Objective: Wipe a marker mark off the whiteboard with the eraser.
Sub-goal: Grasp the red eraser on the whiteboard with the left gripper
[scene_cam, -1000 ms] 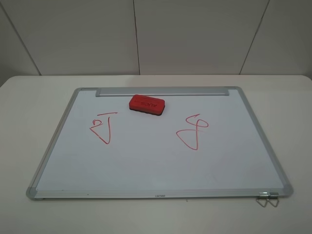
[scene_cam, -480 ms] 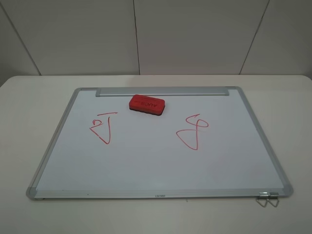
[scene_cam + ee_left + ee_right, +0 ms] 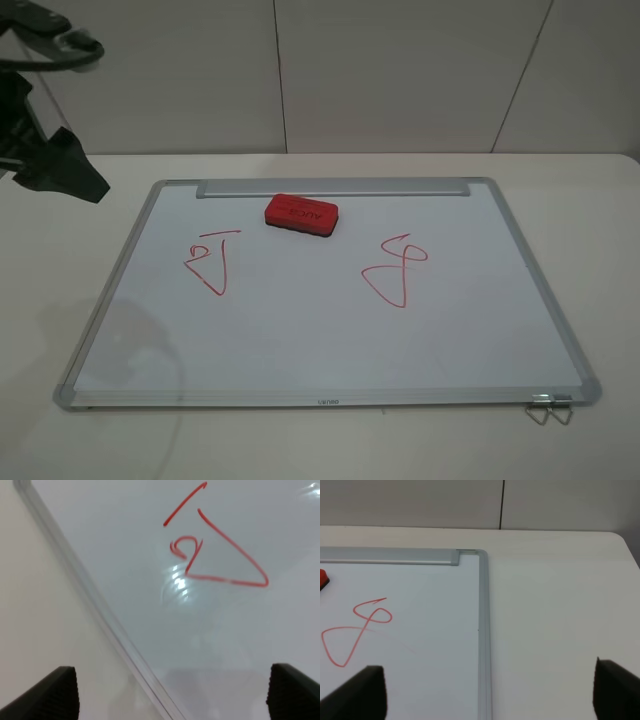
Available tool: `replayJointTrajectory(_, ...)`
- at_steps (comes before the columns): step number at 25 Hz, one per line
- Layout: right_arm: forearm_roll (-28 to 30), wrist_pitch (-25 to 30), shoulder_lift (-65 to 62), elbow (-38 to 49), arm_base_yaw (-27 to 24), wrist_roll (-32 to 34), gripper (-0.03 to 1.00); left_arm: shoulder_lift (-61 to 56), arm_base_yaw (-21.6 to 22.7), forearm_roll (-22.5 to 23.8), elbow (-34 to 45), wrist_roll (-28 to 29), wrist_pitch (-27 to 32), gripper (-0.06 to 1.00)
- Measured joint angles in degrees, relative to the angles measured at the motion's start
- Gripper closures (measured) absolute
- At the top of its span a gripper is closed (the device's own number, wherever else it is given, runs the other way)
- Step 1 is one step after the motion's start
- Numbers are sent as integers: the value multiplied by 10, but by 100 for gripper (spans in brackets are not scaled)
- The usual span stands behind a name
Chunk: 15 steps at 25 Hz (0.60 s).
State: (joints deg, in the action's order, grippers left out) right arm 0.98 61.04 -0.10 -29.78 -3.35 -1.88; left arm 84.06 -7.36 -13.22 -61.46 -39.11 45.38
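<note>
Note eraser [image 3: 300,211] flat on whiteboard [image 3: 330,340] beside its far-edge tray strip [image 3: 335,188], marker mark [image 3: 210,262] near its left edge, left gripper [image 3: 170,695] and right gripper [image 3: 490,695] both spread wide, gripping nothing.

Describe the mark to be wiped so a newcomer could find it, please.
The whiteboard bears an eraser and two red scribbles. The marker mark is the left one in the high view: a narrow downward triangle with a bar on top, not the looped figure-eight.
</note>
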Motion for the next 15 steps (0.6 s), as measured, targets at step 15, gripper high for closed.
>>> replayJointTrajectory(15,0,0,0,0,0,0,26,415,-182,55,-491,-143,115,19)
